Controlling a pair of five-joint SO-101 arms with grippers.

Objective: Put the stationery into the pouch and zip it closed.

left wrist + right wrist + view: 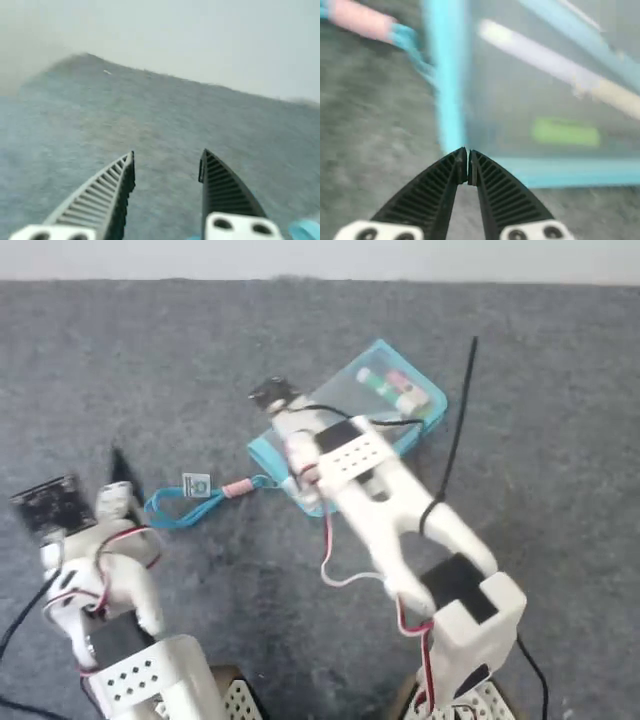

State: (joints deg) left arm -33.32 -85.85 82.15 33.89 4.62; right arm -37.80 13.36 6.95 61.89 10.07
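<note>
A clear pouch (345, 405) with cyan trim lies flat on the grey carpet, with stationery (400, 390) showing through its far end. My right arm (350, 455) lies over its near corner. My right gripper (468, 156) is shut, tips meeting at the corner of the pouch's cyan edge (449, 85); I cannot tell if anything is pinched. A pale pen (545, 60) and a green label (565, 132) lie inside behind the clear wall. My left gripper (167, 172) is open over bare carpet, left of the pouch (120, 468).
A cyan strap (175, 508) with a pink sleeve (237, 487) and a small white tag (196, 483) trails from the pouch toward the left arm. A black cable (458, 430) runs past the pouch's right side. Grey carpet (540, 390) spreads all around.
</note>
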